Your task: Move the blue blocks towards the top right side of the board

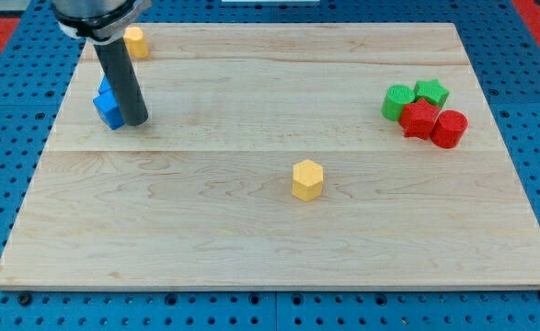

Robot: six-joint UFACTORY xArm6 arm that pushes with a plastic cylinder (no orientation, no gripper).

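Observation:
Two blue blocks sit close together at the view's upper left: a blue cube-like block (pixel 109 109) in front and a second blue block (pixel 106 87) behind it, mostly hidden by the rod. My tip (pixel 136 120) rests on the board right against the right side of the front blue block. The dark rod rises from there toward the view's top left.
The wooden board (pixel 270 230) lies on a blue pegboard. A yellow cylinder (pixel 136 41) stands near the top left edge. A yellow hexagonal block (pixel 307 179) sits near the middle. At the right are a green cylinder (pixel 398 101), a green star (pixel 430 91), a red star (pixel 420 119) and a red cylinder (pixel 450 129).

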